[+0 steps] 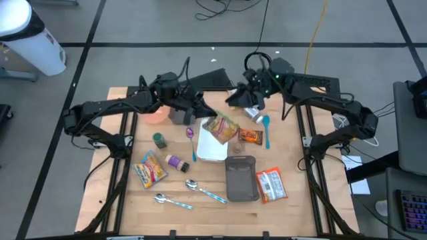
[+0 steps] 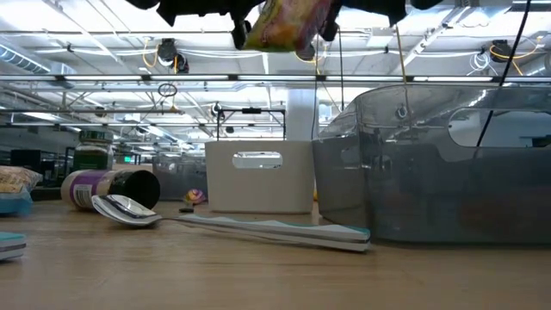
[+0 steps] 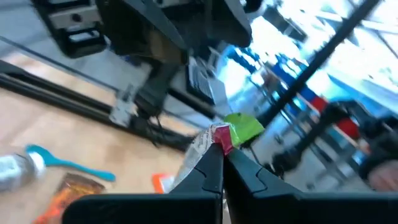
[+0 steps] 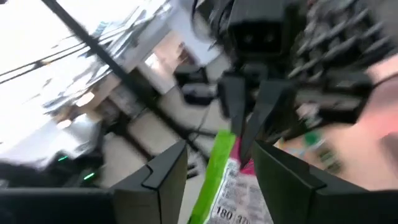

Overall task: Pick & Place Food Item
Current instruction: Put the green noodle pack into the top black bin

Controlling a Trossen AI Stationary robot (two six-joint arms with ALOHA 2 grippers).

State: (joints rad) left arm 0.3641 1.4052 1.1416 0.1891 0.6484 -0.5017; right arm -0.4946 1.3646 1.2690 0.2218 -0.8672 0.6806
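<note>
A yellow, pink and green snack packet hangs in the air over the white container at the table's middle. In the low view the packet shows high above the tabletop. My left gripper reaches in from the left and is shut on it. My right gripper stands just beyond the packet toward the far right. In the right wrist view this gripper is open, its fingers on either side of the packet's green edge without touching it. My left gripper pinches the packet's red and green sealed end between its two fingers. The fingers come in about level from the table's left. The packet hangs lifted clear of the table and of the white container.
A clear grey tub sits right of the white container. Around them lie a blue spoon, an orange packet, a red-white packet, a yellow packet, two jars, metal spoons and a pink bowl.
</note>
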